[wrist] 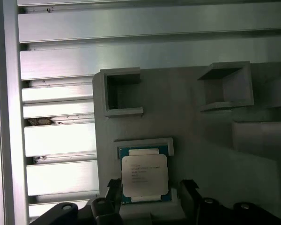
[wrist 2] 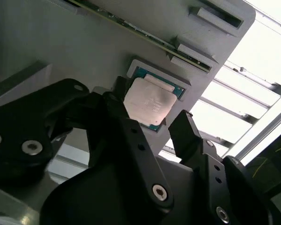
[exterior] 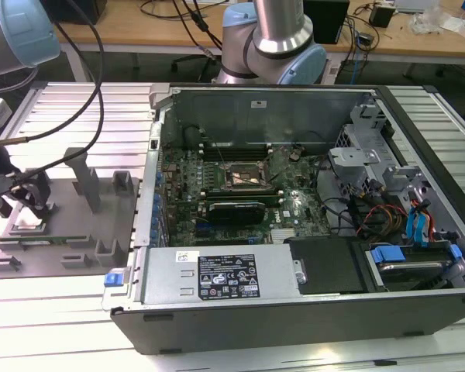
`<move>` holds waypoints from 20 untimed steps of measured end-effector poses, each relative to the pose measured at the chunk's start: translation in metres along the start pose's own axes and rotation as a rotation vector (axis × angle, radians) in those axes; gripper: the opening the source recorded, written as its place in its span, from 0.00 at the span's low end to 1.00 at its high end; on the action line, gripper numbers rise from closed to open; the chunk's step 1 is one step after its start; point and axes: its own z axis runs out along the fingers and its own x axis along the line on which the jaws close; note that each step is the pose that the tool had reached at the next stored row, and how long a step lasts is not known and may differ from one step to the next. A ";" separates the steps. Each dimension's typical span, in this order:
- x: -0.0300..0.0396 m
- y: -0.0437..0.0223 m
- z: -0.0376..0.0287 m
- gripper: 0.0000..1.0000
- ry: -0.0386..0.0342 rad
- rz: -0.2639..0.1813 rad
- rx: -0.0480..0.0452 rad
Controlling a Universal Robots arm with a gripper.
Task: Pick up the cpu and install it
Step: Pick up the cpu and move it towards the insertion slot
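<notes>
Silvery cpu (wrist: 144, 177) flat, plate upward

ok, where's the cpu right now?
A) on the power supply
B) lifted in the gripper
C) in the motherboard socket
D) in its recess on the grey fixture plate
D: the cpu lies flat in its recess on the grey fixture plate, the gripper open astride it.

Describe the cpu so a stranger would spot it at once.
Start at the flat grey fixture plate on the exterior view's left of the open computer case. In the first wrist view, the small square chip with a silvery metal top lies in its framed recess between the black pincer's tips; the neighbouring pockets are hollow.
</notes>
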 end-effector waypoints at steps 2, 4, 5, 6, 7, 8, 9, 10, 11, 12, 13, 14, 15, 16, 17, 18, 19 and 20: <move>0.0000 0.0000 0.0000 0.72 -0.0001 0.000 0.0000; 0.0001 0.0000 0.0003 0.72 -0.0001 0.000 -0.0001; 0.0002 -0.0001 0.0032 0.72 0.0000 0.000 0.0000; 0.0003 -0.0003 0.0065 0.72 -0.0001 0.000 0.0000; 0.0004 -0.0003 0.0084 0.72 -0.0001 0.000 -0.0001; 0.0005 -0.0004 0.0104 0.72 0.0000 0.000 0.0000; 0.0006 -0.0005 0.0136 0.72 -0.0001 0.000 -0.0001; 0.0008 0.0002 0.0157 0.72 -0.0001 0.000 0.0000; 0.0008 0.0012 0.0170 0.72 0.0000 0.000 0.0000; 0.0010 0.0021 0.0186 0.72 -0.0001 0.000 0.0000; 0.0011 0.0028 0.0202 0.72 -0.0002 0.000 0.0000; 0.0011 0.0031 0.0212 0.72 -0.0001 0.000 -0.0001; 0.0011 0.0033 0.0221 0.72 0.0001 -0.002 -0.0001; 0.0011 0.0033 0.0226 0.72 0.0002 -0.005 -0.0001; 0.0012 0.0035 0.0235 0.72 0.0003 -0.012 -0.0005; 0.0013 0.0035 0.0239 0.72 0.0007 -0.018 -0.0006; 0.0013 0.0035 0.0242 0.72 0.0010 -0.024 -0.0007; 0.0013 0.0035 0.0242 0.72 0.0012 -0.025 -0.0007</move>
